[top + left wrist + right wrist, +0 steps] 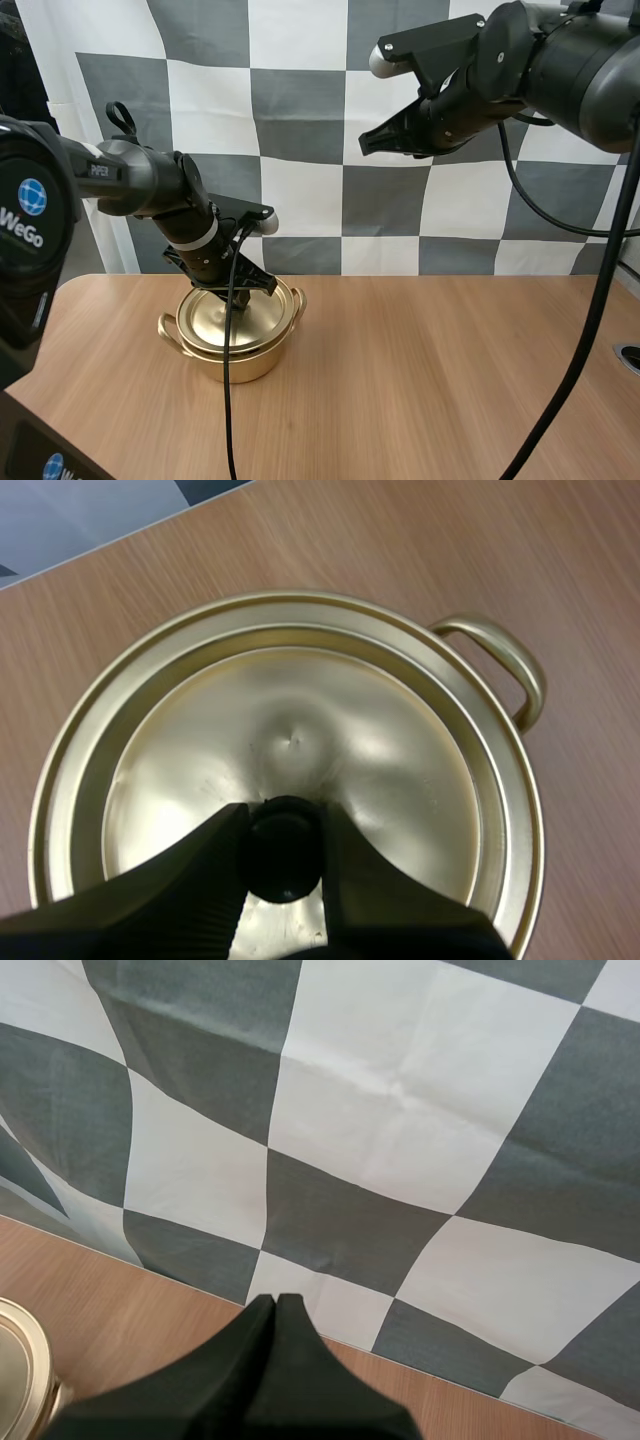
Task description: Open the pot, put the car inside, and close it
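A golden pot (235, 335) with two loop handles stands on the wooden table, at the left in the high view. Its golden lid (290, 730) sits on the pot (500, 660), and the lid has a black knob (285, 852). My left gripper (232, 285) is down over the lid, and its two fingers (200, 880) pinch the knob between their tips (285, 825). My right gripper (368, 143) hangs high above the table at the right, its fingers together as one dark wedge (275, 1305) with nothing in them. The pot's rim (25, 1360) shows beside that wedge.
The wooden table (430, 370) stretches bare to the right of the pot. A round dark fitting (628, 355) sits at the table's far right edge.
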You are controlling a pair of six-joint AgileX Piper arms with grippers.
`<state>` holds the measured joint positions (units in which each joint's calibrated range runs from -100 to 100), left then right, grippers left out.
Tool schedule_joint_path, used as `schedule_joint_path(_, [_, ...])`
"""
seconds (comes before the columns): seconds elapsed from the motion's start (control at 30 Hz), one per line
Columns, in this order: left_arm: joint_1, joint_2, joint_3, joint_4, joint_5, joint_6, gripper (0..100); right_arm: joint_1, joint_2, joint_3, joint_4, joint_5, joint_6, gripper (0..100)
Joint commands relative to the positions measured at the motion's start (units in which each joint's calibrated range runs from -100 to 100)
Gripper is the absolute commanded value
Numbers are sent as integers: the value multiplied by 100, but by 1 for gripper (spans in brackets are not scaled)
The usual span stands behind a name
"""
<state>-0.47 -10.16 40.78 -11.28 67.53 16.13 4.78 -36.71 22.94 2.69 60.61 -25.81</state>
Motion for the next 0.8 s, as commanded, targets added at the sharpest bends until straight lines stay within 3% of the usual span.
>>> schedule_joint_path(0.0, [3, 7, 3, 3, -27, 4, 0, -5, -1, 5, 0, 20, 8, 0])
schedule_joint_path(0.77, [3, 129, 15, -23, -11, 4, 0, -5, -1, 5, 0, 81, 8, 0])
